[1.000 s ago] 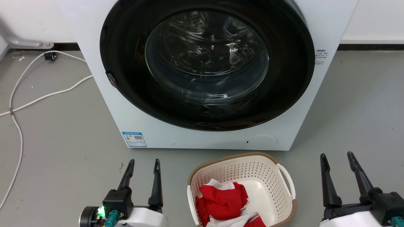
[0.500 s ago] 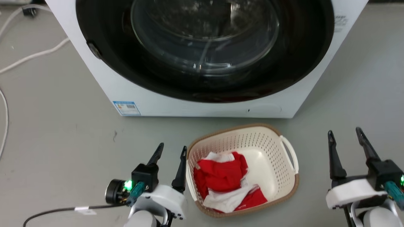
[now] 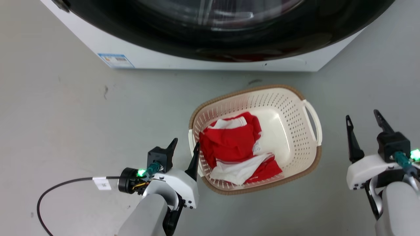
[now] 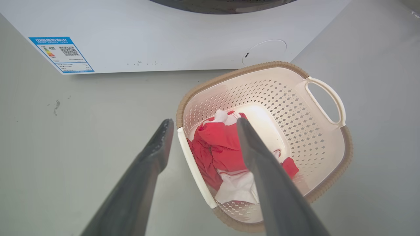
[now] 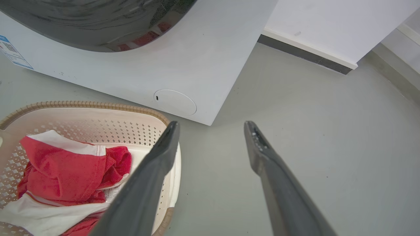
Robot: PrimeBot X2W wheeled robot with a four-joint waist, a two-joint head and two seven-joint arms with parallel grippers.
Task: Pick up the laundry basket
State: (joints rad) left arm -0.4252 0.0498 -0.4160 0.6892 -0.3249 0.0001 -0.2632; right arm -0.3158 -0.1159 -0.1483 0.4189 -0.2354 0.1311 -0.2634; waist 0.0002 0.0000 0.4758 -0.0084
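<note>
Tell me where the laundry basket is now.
In the head view the laundry basket sits on the floor before the washing machine, between the left gripper, close by, and the right gripper.

The grey floor (image 3: 65,114) carries the laundry basket (image 3: 279,101), between the left gripper (image 3: 186,142) and the right gripper (image 3: 361,114), and the washer (image 3: 197,62), ahead of both.

With clothes (image 3: 233,141) in it, the laundry basket (image 3: 283,108) lies before the washer (image 3: 197,62), between left hand (image 3: 185,143) and right hand (image 3: 361,115).
</note>
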